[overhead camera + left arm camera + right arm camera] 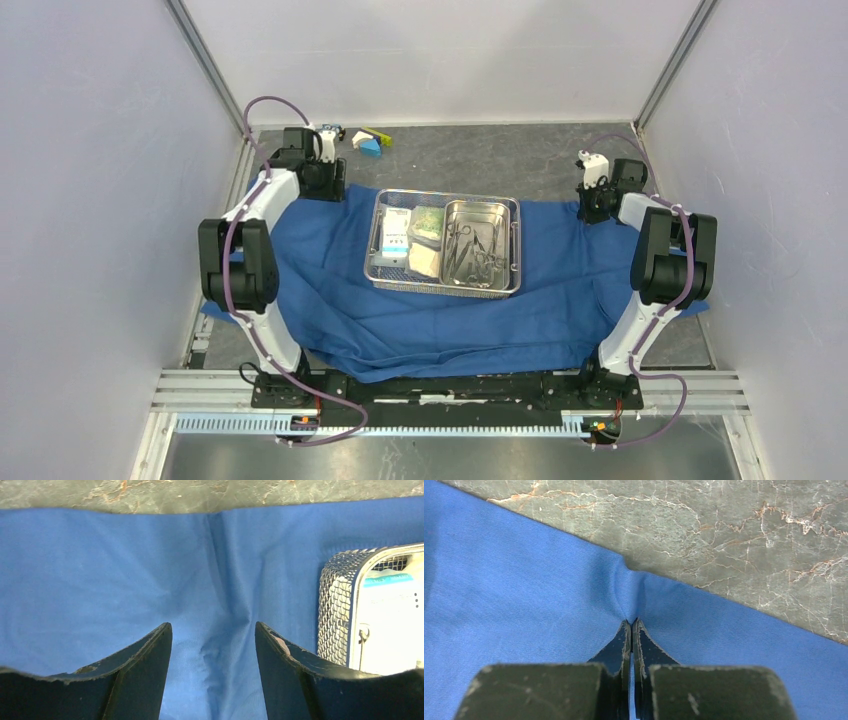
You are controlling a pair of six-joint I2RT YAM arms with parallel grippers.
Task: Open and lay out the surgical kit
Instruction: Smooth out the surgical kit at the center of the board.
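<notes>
While the right pincer (631,624) is pressed together on a pucker at the far edge of the blue cloth wrap (430,330), the left pincer (213,630) stands spread over a small crease near the far-left corner, gripping nothing. To do this step well, I judge, both far corners should be drawn outward from the centre, low over the desk (480,155), with even tension — a lopsided pull could drag or tip the load. The right side should let go only once its edge lies flat; the left crease wants smoothing, not another deep pinch.

The cloth lies open across the desk, its near edge rumpled in folds by the arm bases. On its middle sits the wire-mesh tray (376,245), upright. Its left half holds three small packets (397,235) — one white with blue print, one greenish, one tan. Its right half holds the steel pan (476,204), and in the pan lie the slim instruments (478,252), overlapping; which are scissors and which tweezers I cannot tell.
</notes>
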